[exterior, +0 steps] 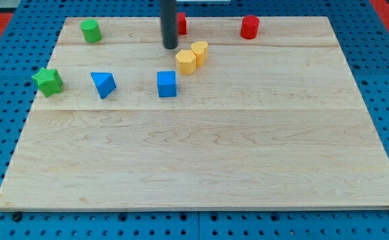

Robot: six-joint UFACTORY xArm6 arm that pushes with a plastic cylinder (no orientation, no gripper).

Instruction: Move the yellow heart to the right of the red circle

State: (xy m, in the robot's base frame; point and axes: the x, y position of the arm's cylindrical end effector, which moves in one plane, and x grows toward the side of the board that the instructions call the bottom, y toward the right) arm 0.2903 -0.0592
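My tip [171, 47] rests on the board near the view's top, just left of two yellow blocks that touch each other. The upper right one [199, 52] looks like the yellow heart. The lower left one [186, 63] looks like a hexagon. The tip stands a small gap to the upper left of the hexagon and touches neither block. The red circle [249, 27] stands near the top edge, up and to the right of the yellow pair.
A red block [181, 24] is partly hidden behind the rod. A green circle [91, 31] is at the top left and a green star [48, 81] at the left edge. A blue triangle [103, 85] and a blue cube [167, 85] lie below the tip.
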